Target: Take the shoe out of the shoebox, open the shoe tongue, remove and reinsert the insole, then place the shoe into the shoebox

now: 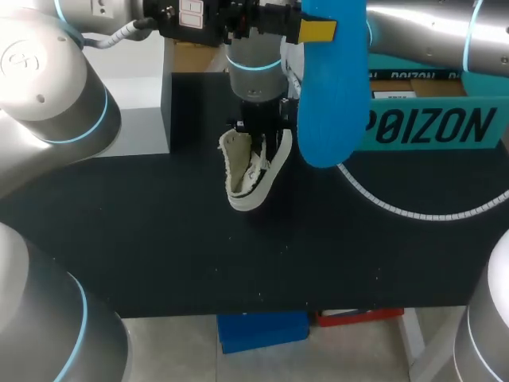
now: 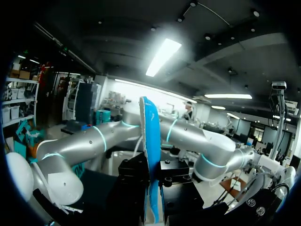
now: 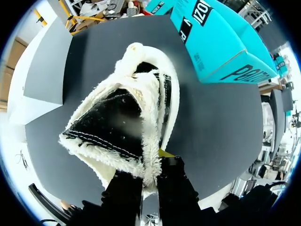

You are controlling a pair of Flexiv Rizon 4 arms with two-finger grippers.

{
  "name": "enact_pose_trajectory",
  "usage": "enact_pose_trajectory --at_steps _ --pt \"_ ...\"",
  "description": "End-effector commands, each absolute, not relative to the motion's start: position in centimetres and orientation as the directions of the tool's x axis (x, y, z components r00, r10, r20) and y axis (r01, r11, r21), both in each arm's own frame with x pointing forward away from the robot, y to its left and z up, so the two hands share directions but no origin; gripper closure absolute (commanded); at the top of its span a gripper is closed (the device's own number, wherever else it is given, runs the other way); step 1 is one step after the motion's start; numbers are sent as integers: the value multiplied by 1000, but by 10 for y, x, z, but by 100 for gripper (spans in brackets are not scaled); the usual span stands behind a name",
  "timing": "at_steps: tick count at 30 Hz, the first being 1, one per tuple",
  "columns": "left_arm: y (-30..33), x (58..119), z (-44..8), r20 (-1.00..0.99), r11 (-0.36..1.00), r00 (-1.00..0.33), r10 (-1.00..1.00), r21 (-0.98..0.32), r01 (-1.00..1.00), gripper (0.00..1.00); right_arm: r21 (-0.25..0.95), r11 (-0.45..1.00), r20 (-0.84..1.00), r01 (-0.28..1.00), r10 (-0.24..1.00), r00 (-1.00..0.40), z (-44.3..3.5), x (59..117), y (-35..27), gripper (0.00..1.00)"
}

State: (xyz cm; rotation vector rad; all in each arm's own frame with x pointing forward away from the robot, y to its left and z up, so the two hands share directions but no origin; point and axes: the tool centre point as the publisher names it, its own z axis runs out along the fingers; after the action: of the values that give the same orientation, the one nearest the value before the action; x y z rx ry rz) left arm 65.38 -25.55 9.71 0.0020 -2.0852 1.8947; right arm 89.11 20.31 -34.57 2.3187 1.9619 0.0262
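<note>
We saw the shoe [image 3: 127,117] lined with shaggy cream fleece, rough and tufted along its edges; its black upper [image 3: 110,125] looked like smooth, faintly sheened leather with pale stitching; its sole [image 1: 248,202] looked like matt white rubber; the insole [image 1: 330,87] was a smooth, matt blue foam; the shoebox [image 1: 433,127] was teal card with a slight gloss; the table [image 1: 199,255] wore a matt black, faintly speckled covering; the white cable [image 1: 382,204] looked like ribbed plastic; our arms [image 1: 48,79] had smooth, satin silver shells catching highlights.
</note>
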Motion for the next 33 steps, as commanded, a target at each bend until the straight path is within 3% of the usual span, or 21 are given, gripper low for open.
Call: enact_pose_trajectory --at_steps 1,14,15,16,26,33 --pt "-257 654 96 236 117 -948 212 -970 -215 100 94 -141 -45 985 988 146 -355 887 201 100" --pt "-257 654 96 236 117 -948 212 -970 -215 100 85 -71 -46 994 996 75 -394 880 190 100" --pt "-257 654 96 236 117 -948 212 -970 -215 100 73 -74 -49 995 996 77 -396 879 188 60" --pt "-257 654 96 236 117 -948 212 -970 -215 100 72 -79 -53 994 995 83 -397 878 186 0" --pt "-257 654 96 236 117 -948 212 -970 -215 100 97 -107 84 990 992 98 -362 878 163 0" --pt "-257 654 96 236 117 -948 212 -970 -215 100 85 -132 437 988 896 82 -324 876 150 0"
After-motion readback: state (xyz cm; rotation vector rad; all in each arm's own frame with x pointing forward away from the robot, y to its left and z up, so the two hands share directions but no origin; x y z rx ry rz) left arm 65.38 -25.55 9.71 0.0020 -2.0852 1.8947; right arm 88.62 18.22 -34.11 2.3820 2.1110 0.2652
